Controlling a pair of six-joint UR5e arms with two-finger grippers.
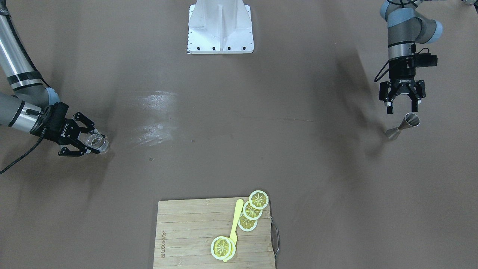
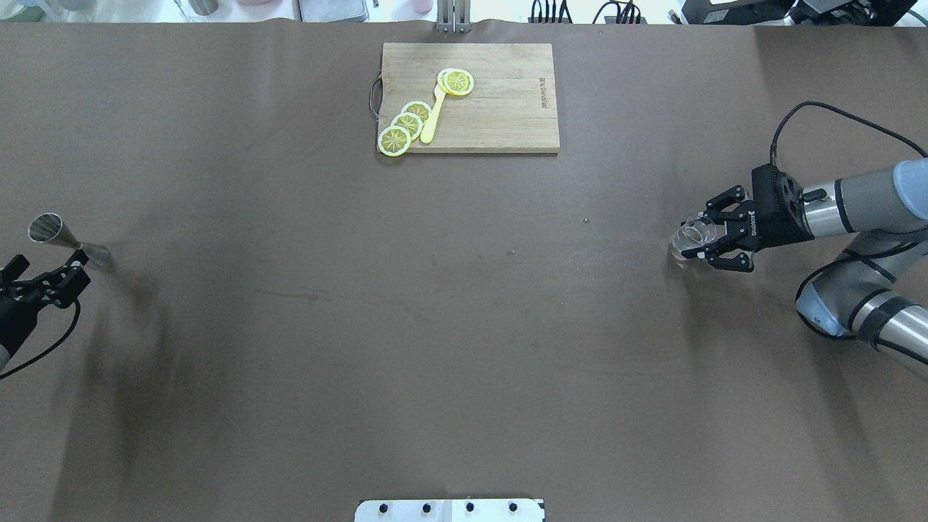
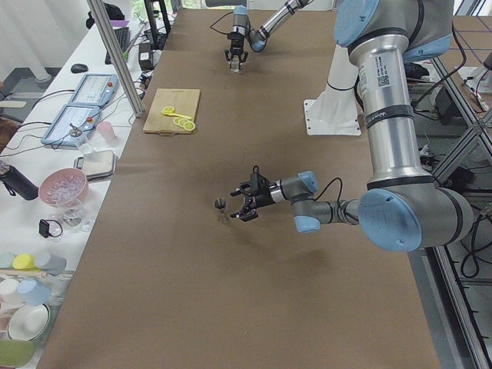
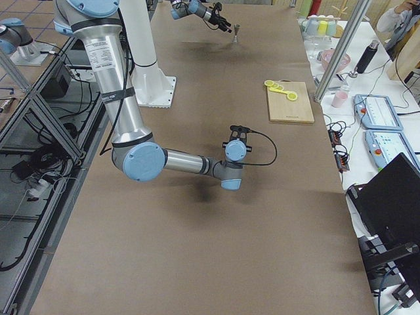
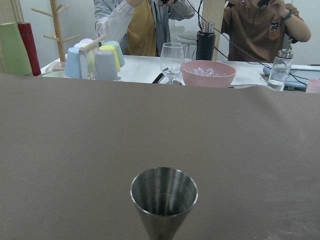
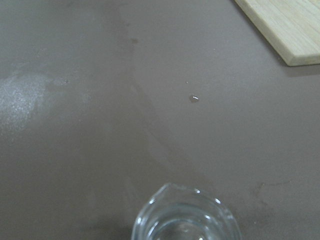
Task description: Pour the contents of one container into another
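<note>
- The glass cup (image 1: 99,144) stands upright on the brown table (image 1: 239,157), on the robot's right side. Its pouring lip is turned away from the right wrist camera.
- The right gripper (image 1: 92,139) reaches in low and tilted downward. It has one finger on each side of the cup, close to the wall. Whether the fingers press the glass, one cannot tell.
- The steel jigger (image 1: 403,126) stands upright on the robot's left side, well apart from the cup (its open mouth faces up in the left wrist view).
- The left gripper (image 1: 402,110) has its fingers spread apart. It is just beside the jigger, which is in front of the fingertips and not between them.
- A wooden cutting board (image 1: 186,231) lies at the table edge opposite the robot, near the middle. It carries lemon slices (image 1: 252,210) and a yellow utensil (image 1: 235,224).
</note>
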